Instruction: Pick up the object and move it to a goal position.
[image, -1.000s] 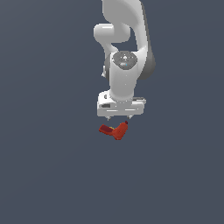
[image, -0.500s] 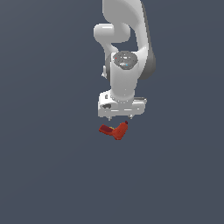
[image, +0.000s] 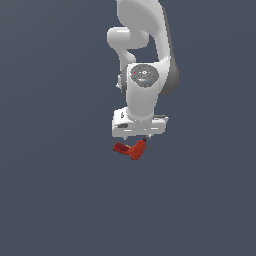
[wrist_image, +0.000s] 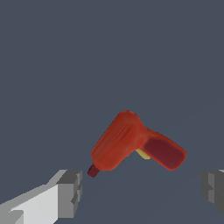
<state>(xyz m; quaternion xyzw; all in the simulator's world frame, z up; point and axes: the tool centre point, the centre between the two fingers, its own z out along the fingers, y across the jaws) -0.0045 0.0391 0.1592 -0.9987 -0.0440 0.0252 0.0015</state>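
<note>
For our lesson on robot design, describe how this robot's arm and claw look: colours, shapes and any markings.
The arm is glossy white, built of rounded, bulging segments with darker grey bands at the joints. A grey circular cap with small markings, too tiny to read, sits on the wrist housing. Below it, the claw has a wide, flat white body; the wrist view shows blocky grey fingertips. No cables show.

In the exterior view, the white gripper (image: 139, 135) is hiding its own fingertips from us. The wrist view's edge is cutting off both grey finger pads (wrist_image: 70, 192).
</note>
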